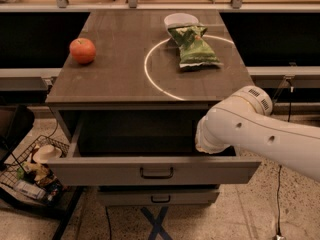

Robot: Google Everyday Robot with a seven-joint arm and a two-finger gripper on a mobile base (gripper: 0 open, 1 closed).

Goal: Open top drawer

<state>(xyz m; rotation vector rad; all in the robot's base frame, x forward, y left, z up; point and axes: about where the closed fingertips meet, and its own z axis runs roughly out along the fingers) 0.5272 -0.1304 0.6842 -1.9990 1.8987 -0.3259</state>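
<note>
Brown cabinet top (125,79); top drawer (100,171) pulled out, grey, black bar handle (156,173); jaws hidden behind arm (250,129) inside, state untellable.

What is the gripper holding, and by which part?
Cannot be told: the gripper is hidden behind the arm, at the open top drawer's right side.
</note>
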